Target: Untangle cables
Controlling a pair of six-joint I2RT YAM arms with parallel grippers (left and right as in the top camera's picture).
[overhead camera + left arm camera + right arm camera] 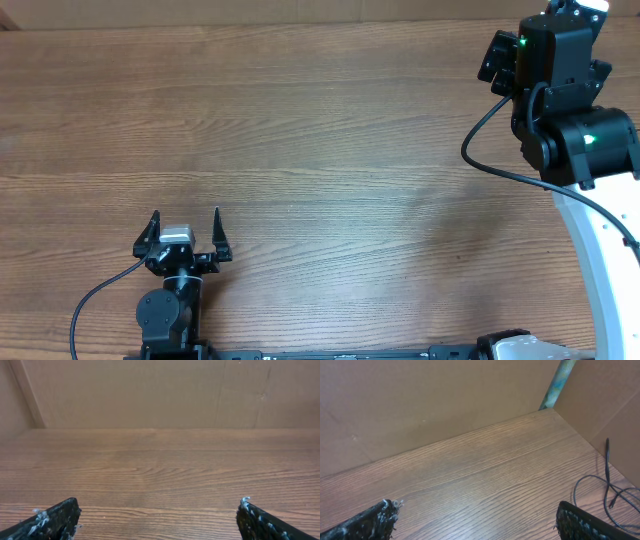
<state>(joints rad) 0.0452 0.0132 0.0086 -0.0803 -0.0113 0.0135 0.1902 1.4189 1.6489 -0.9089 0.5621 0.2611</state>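
My left gripper [186, 215] and right gripper [477, 510] both gape wide, empty. Untangling seems unstarted. The cables [607, 462] lie at the desk [320, 150] edge near my right gripper, so next I'd reach there.

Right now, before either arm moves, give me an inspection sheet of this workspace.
Surface: wooden table, bare wood grain.
Job's things: thin black cables, loose looping strands near the side wall, seen only in the right wrist view; plug ends too small to tell.
Clutter: nothing seen.
Grippers: left gripper open, holding nothing; right gripper open, holding nothing, with the cables off to one side of it.
Cables: left arm's wire and right arm's wire, thicker and black, curving out from the arms.
Surroundings: brown board walls; blue-green post in the corner.
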